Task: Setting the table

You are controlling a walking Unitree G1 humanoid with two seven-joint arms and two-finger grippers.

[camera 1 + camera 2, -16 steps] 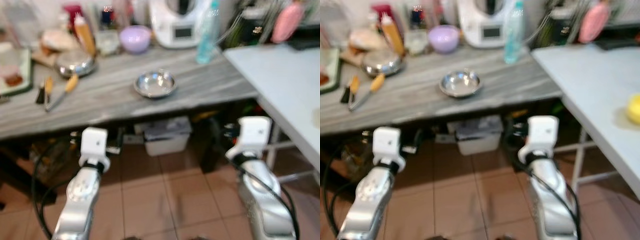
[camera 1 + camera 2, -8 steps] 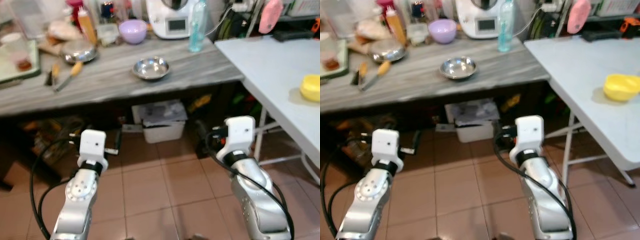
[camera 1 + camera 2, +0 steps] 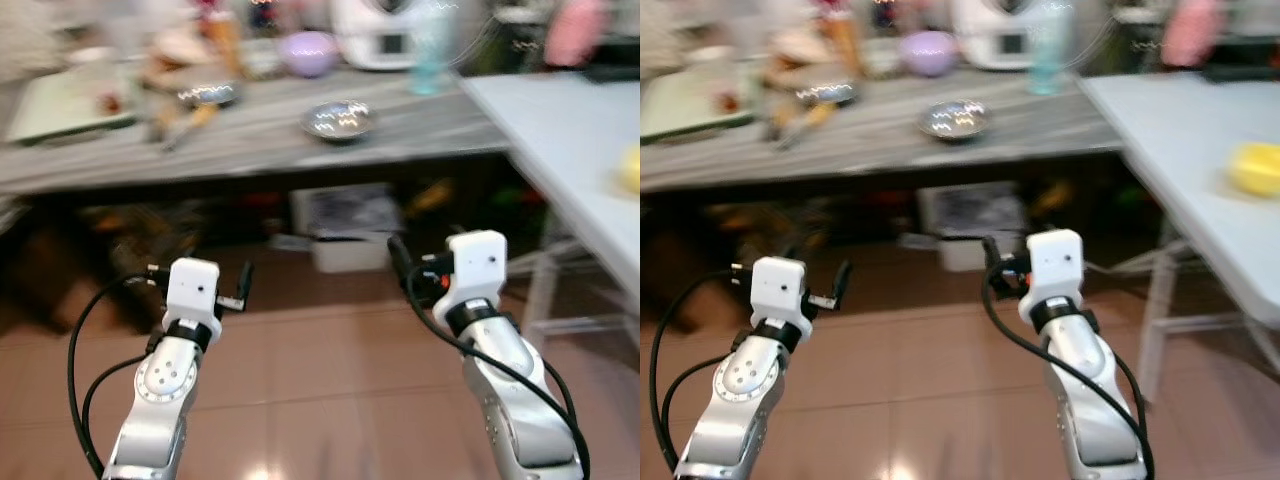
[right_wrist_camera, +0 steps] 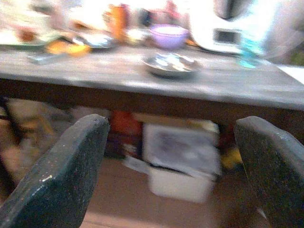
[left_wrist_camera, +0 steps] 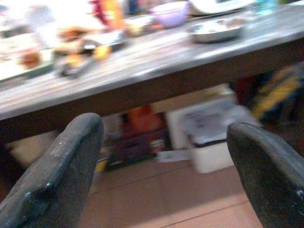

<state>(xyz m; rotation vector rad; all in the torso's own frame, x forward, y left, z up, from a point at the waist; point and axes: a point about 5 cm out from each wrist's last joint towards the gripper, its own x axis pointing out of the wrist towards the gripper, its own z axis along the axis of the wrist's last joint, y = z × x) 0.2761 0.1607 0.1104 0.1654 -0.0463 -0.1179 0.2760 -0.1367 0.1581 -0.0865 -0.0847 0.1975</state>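
A steel bowl [image 3: 340, 118] sits near the front edge of the long grey counter [image 3: 250, 140]. Behind it stands a purple bowl [image 3: 308, 50]. A yellow bowl [image 3: 1255, 165] rests on the white table [image 3: 560, 120] to my right. My left gripper [image 5: 164, 128] is open and empty, held at about table height in front of the counter. My right gripper [image 4: 171, 126] is also open and empty, at the same height, facing the counter below the steel bowl. All views are blurred.
On the counter are a white appliance [image 3: 385, 35], a clear bottle [image 3: 430, 60], orange-handled utensils [image 3: 190, 120], a steel dish [image 3: 205, 93] and a tray [image 3: 70, 100]. A white box [image 3: 350, 235] and clutter sit under it. Brown tiled floor [image 3: 320, 380] lies between me and the counter.
The whole picture has shifted to the right and blurred, so the camera has turned left. Both arms keep the same pose, fingers still open.
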